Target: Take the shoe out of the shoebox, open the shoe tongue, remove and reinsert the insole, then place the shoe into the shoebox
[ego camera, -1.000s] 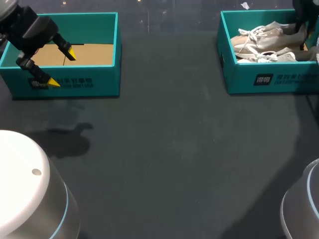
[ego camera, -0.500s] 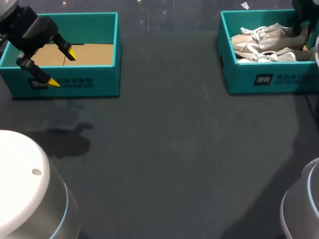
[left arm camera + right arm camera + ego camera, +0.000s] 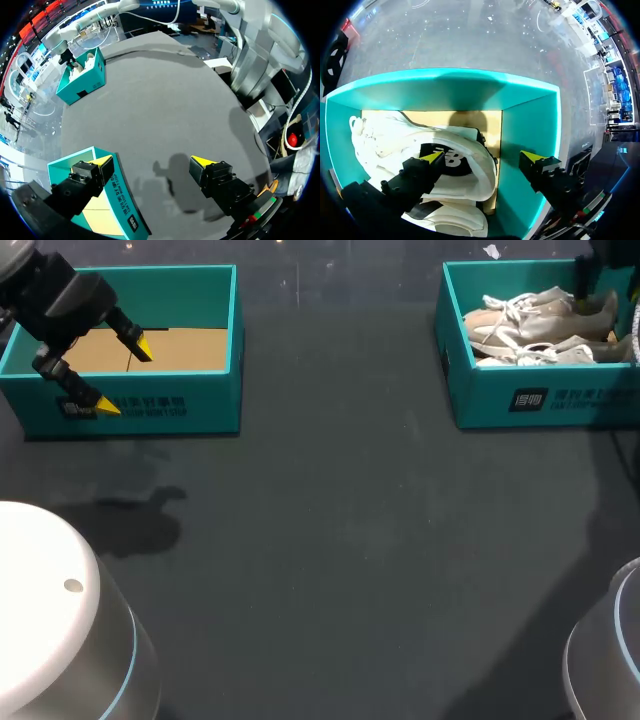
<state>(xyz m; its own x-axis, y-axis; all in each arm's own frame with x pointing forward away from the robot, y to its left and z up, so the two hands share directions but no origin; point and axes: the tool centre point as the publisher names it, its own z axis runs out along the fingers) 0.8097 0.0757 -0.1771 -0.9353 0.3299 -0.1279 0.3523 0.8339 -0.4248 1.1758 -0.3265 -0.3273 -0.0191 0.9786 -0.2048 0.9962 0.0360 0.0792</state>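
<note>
Right now the shoes [image 3: 535, 325] lie in the teal box [image 3: 520, 400] at the upper right of the head frame, and my right gripper [image 3: 482, 159] hangs above them with its fingers spread wide, holding nothing; one tip sits over the dark insole [image 3: 442, 159] at the heel opening of the upper shoe, the other over the box's side wall. That fits either a reach down to lift a shoe or a pull-away after setting it back, and I cannot tell which. If I am gripping, I judge the heel collar the best hold: both fingers should straddle the collar rim, clear of the laces and of the box wall, and close squarely so the shoe does not twist. In the head view each shoe's long axis runs roughly left to right across the box, toes toward its left end, heels toward the right edge. My left gripper [image 3: 110, 375] sits at the upper left, also open wide and holding nothing, straddling the near wall of the other box [image 3: 180, 410].
</note>
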